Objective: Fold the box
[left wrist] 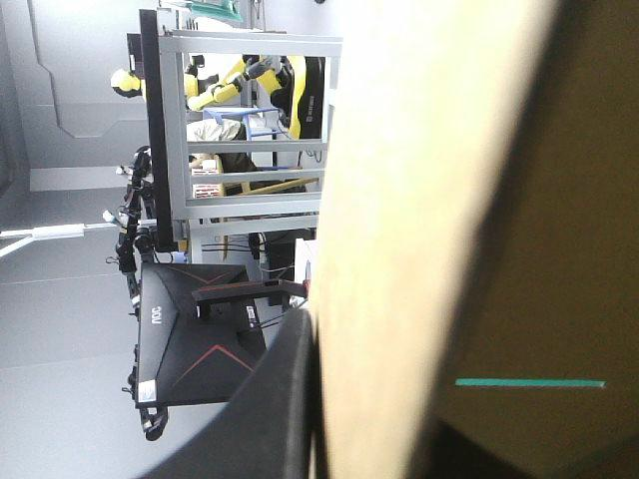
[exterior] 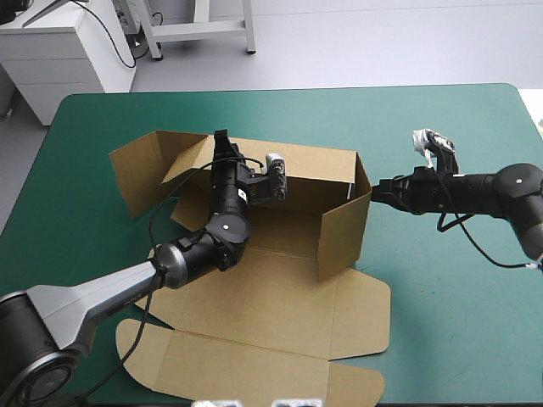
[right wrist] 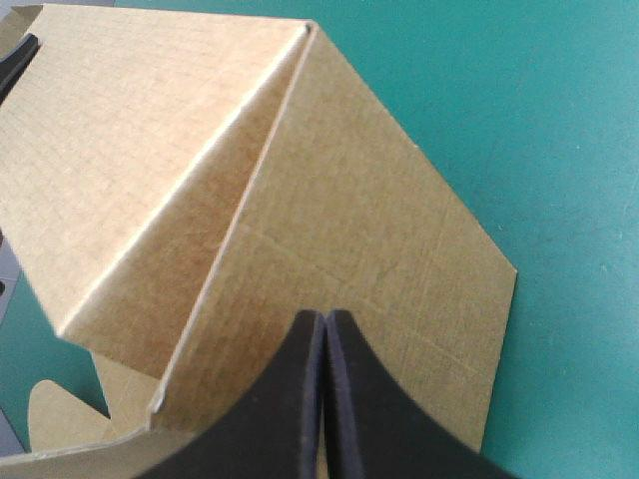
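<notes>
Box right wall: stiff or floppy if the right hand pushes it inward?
Likely stiff across the panel but hinging at its creases: the box wall looks flat, folds sharp. Probably light thin board, so it may slide unless the left hand pins it.

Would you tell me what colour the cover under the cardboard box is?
Teal-green; the table cover shows best in the high view.
</notes>
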You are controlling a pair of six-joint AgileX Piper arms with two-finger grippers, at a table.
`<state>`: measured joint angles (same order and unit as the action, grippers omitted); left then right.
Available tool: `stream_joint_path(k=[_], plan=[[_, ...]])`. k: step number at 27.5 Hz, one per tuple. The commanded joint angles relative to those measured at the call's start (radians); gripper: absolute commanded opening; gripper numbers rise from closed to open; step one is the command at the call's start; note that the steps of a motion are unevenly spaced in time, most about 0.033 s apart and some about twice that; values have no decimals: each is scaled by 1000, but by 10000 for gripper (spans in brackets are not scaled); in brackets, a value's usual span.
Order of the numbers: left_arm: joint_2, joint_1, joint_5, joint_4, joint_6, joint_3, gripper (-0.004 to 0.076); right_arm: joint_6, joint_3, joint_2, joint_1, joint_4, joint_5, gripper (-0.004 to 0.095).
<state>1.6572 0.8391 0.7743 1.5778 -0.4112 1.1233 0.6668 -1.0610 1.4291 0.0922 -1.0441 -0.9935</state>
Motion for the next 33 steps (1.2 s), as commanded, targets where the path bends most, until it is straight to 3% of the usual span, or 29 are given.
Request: stream_joint_path(k=[1, 3, 8, 14, 24, 33], plan=[[-38, 8, 1, 21, -23, 27, -8, -10, 29, -73, -21, 7, 76, -16], [-38, 8, 1, 21, -23, 27, -8, 5, 95, -99, -34, 20, 128, -16], [-38, 8, -1, 21, -23, 27, -8, 262, 259, -178, -136, -62, 353, -16], [-38, 8, 1, 21, -25, 27, -8, 419, 342, -219, -289, -95, 474, -16], [-38, 8, 8, 21, -34, 27, -8, 450, 351, -220, -317, -92, 422, -16], [-38, 8, 8, 21, -31, 27, -8, 553, 351, -220, -317, -90, 465, 18]])
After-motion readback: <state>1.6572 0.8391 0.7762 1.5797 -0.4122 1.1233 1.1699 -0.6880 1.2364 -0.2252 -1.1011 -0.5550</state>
